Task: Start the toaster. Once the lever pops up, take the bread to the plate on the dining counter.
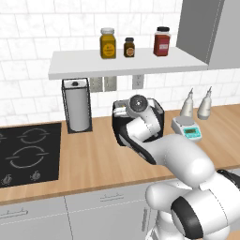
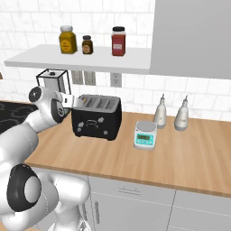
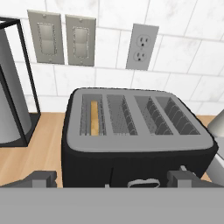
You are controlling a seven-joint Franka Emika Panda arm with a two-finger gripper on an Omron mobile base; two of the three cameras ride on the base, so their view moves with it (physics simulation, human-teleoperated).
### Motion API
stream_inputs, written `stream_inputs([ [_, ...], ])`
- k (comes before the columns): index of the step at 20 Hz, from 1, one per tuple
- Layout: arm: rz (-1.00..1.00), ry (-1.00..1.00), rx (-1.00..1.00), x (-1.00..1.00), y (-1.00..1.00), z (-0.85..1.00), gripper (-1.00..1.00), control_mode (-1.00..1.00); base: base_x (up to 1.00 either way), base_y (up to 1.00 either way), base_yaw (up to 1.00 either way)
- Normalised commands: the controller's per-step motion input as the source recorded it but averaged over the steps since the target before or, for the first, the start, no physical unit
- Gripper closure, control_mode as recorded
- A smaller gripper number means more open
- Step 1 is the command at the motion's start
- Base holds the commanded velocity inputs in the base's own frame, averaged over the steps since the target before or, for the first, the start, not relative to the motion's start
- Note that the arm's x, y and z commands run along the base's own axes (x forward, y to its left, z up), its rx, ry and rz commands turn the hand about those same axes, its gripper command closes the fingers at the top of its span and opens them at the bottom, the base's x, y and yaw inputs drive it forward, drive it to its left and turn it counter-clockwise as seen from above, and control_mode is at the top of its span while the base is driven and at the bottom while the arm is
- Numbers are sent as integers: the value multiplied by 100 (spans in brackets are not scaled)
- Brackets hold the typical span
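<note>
Black toaster, one bread slice

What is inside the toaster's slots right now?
In the hand view, the toaster holds a tan bread slice standing on edge in its leftmost slot. The other three slots show wire guides and no bread. How deep the slice reaches is hidden by the slot walls.

Left base view: taken from behind and left of the arm, aimed forward and down across the worktop. Right base view: the same, from the right. Shared by both: toaster, shelf, tiled wall. Hand view: set close above the toaster, angled down at its slots, wall outlet behind.
</note>
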Motion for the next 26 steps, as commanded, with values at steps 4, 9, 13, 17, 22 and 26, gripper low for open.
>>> stream_inputs([
  [4, 0, 0, 0, 0, 0, 0, -100, -100, 0, 0, 0],
  [9, 0, 0, 0, 0, 0, 0, -100, -100, 0, 0, 0],
  [13, 0, 0, 0, 0, 0, 0, -100, -100, 0, 0, 0],
  [17, 0, 0, 0, 0, 0, 0, -100, -100, 0, 0, 0],
  [22, 0, 0, 0, 0, 0, 0, -100, -100, 0, 0, 0],
  [26, 0, 0, 0, 0, 0, 0, -100, -100, 0, 0, 0],
])
